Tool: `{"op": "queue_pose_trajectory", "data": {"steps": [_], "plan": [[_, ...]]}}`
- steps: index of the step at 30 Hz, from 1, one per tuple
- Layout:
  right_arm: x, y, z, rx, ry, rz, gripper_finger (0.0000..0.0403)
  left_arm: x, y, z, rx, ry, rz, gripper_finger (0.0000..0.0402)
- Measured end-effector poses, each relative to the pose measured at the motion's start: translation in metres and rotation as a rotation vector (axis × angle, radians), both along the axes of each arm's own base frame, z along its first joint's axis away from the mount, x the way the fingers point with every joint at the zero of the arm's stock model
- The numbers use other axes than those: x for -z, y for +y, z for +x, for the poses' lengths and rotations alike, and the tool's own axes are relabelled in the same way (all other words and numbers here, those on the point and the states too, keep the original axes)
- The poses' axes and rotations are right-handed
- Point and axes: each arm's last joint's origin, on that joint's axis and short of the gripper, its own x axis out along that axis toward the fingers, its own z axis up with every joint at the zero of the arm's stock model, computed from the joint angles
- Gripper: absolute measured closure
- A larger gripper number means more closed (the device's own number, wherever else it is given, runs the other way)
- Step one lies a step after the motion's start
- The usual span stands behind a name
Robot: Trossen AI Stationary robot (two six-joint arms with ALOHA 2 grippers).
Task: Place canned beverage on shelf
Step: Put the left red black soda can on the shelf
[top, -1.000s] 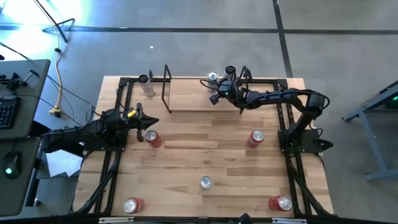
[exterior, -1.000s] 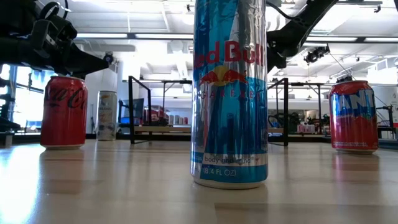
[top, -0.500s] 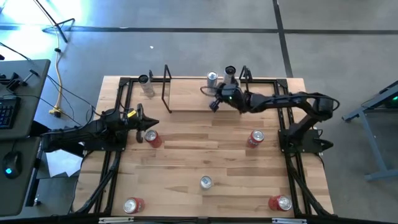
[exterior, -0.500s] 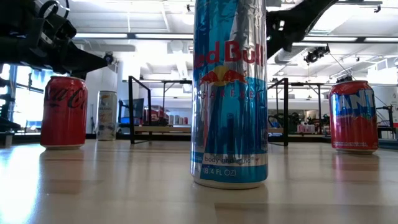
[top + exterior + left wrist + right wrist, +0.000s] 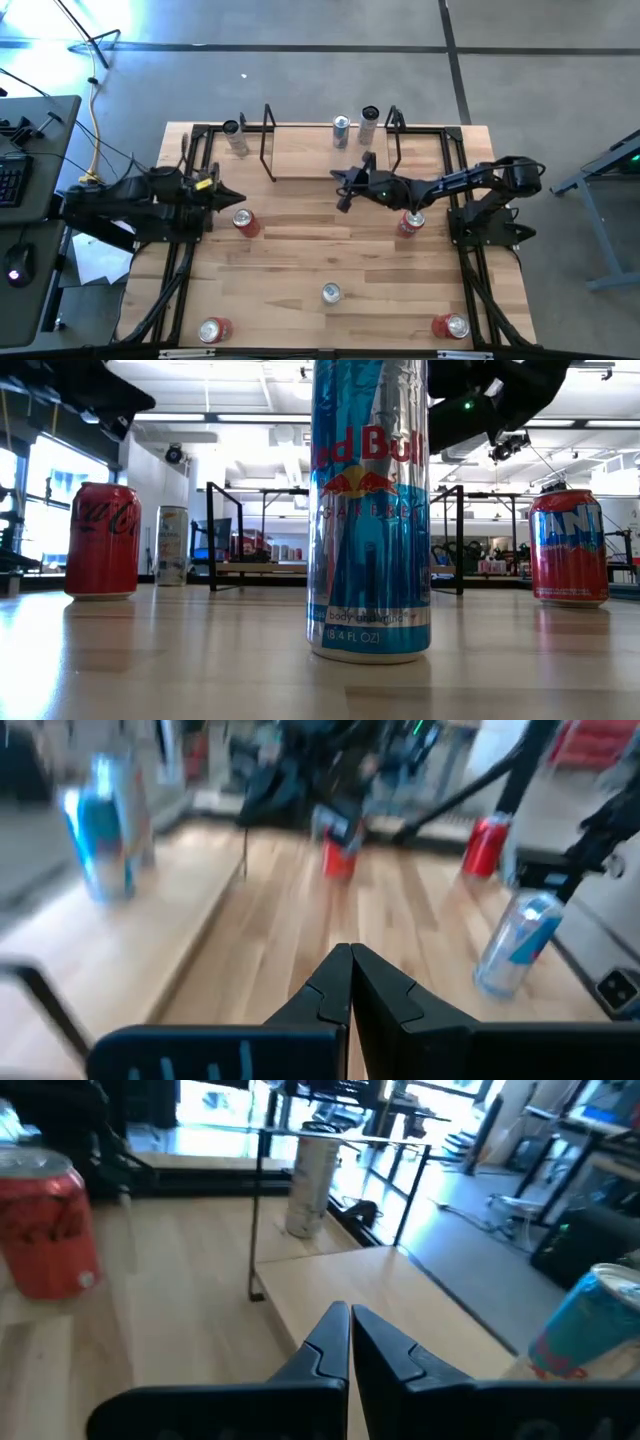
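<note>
The shelf (image 5: 320, 160) is a light-wood board with black rod frames at both short ends, at the table's far middle. Two slim cans (image 5: 341, 127) (image 5: 369, 117) stand upright on its far edge. My right gripper (image 5: 343, 192) is shut and empty, just off the shelf's near edge, pointing toward the table's left; its wrist view (image 5: 350, 1315) shows the closed fingers above the board (image 5: 380, 1300). My left gripper (image 5: 238, 196) is shut and empty at the left, beside a red can (image 5: 243, 222); its closed fingers show in the left wrist view (image 5: 350, 955).
A white can (image 5: 233, 135) stands left of the shelf. A red can (image 5: 410, 222) stands under my right arm. A blue-silver can (image 5: 331, 292) stands at the near middle, filling the low view (image 5: 370, 510). Red cans (image 5: 213, 330) (image 5: 452, 326) stand at the near corners.
My right gripper has drawn back from the two cans at the shelf's far edge, toward the table's near side and slightly left; both cans stay standing on the shelf. My left arm has pulled back toward the table's left edge and risen higher in the low view.
</note>
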Motion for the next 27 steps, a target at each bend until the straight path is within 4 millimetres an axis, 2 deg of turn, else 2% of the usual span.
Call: {"op": "queue_pose_trajectory", "data": {"steps": [6,10,16,22,27], "plan": [[-0.003,0.004,0.001,0.019,0.003,-0.039,0.0403,-0.022,-0.009,0.022,-0.043,0.298,-0.132,0.0402],[-0.003,0.004,0.001,0.019,0.009,-0.04,0.0403,-0.044,-0.014,0.037,-0.08,0.477,-0.206,0.0402],[-0.002,0.004,0.001,0.019,0.012,-0.038,0.0403,-0.072,-0.012,0.04,-0.217,0.727,-0.29,0.0402],[-0.003,0.004,0.001,0.017,0.013,-0.042,0.0403,-0.066,-0.01,0.045,-0.342,0.939,-0.483,0.0384],[-0.003,0.004,0.001,0.016,0.008,-0.038,0.0403,-0.054,-0.008,0.063,-0.404,1.047,-0.519,0.0311]]}}
